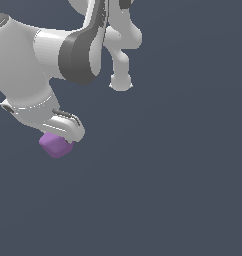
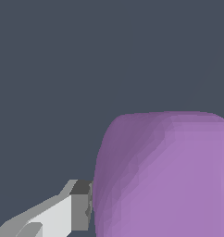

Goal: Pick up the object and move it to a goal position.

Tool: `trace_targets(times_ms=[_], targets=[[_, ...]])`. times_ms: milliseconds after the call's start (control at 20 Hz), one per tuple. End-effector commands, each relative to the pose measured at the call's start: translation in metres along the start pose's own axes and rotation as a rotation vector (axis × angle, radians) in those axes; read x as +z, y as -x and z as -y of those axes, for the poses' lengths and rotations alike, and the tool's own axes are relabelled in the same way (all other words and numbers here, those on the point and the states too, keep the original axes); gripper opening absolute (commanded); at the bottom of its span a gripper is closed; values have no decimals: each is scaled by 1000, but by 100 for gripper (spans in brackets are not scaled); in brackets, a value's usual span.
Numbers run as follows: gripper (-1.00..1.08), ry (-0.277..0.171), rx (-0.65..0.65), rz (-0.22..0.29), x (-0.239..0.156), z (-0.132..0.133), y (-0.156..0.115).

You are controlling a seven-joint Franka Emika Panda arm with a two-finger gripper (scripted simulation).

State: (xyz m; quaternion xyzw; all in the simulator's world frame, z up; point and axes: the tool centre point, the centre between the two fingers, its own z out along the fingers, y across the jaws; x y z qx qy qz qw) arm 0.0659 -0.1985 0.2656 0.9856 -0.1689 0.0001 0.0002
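The object [image 1: 56, 146] is a small matte purple lump, seen at the exterior view's left, right under the white hand of the arm. My gripper [image 1: 60, 139] reaches down around its top, and the hand hides the fingertips there. In the wrist view the object [image 2: 164, 180] fills much of the picture. One grey finger pad [image 2: 80, 208] presses flat against its side. The other finger lies outside that picture.
The white arm's links [image 1: 78, 50] cross the upper left of the exterior view. A rounded white part [image 1: 121, 82] hangs near the upper middle. Everything else in both views is a plain dark blue-grey ground.
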Motion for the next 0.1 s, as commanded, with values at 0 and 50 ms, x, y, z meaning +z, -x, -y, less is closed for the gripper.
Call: trace_targets(times_ms=[0, 50], targets=[[-100, 0, -1, 0, 0, 0, -1], [-100, 0, -1, 0, 0, 0, -1]])
